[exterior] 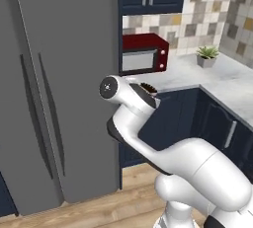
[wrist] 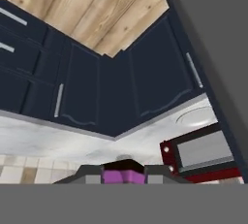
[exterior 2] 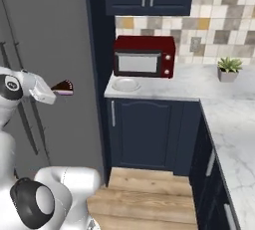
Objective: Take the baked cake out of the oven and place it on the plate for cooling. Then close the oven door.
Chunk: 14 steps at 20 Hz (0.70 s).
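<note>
Right base view gives you the clearest look: the gripper (exterior 2: 59, 88) sits at about nine o'clock in the picture, closed down narrow on a dark slice of cake (exterior 2: 63, 87) with a pink layer, held in mid-air in front of the grey refrigerator (exterior 2: 50, 35). At about three o'clock from the cake, the white plate (exterior 2: 125, 84) lies on the marble table (exterior 2: 199, 87), just in front of the red microwave (exterior 2: 144, 56). A small potted plant (exterior 2: 229, 68) stands on the table well apart, at three o'clock from the microwave.

In the left base view you see the cake (exterior: 148, 89) at the end of the white arm (exterior: 143, 123), with the microwave (exterior: 146, 54) at twelve o'clock above it.

In the hand view the cake (wrist: 123, 172) shows between the gripper's tips at six o'clock, and the plate (wrist: 196, 116) at four o'clock beside the microwave (wrist: 203, 152).
</note>
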{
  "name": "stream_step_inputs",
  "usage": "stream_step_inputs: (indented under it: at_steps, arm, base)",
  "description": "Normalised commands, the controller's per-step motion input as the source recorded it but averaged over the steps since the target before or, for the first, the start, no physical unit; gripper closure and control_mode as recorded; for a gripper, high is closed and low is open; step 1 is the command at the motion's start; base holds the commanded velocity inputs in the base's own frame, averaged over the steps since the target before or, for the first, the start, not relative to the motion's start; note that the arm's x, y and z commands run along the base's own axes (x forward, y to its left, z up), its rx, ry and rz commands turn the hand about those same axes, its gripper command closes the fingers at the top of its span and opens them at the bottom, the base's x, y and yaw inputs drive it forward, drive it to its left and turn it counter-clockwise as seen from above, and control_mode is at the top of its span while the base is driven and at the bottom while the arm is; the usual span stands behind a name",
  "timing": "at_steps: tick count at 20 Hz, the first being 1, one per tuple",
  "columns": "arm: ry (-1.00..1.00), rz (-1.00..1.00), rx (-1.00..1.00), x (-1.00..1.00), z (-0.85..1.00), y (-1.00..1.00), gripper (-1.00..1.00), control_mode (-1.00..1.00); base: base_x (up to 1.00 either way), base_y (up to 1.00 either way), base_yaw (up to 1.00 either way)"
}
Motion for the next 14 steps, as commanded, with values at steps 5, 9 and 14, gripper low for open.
stream_step_inputs:
  at_steps: [5,9,14]
  arm:
    - [0.00,0.00,0.00,0.00,0.00,0.00,1.00,1.00]
    - [0.00,0.00,0.00,0.00,0.00,0.00,1.00,1.00]
    - [0.00,0.00,0.00,0.00,0.00,0.00,1.00,1.00]
  base:
    - [0.59,-0.55,-0.04]
    - [0.80,-0.34,-0.03]
    - [0.81,-0.12,-0.03]
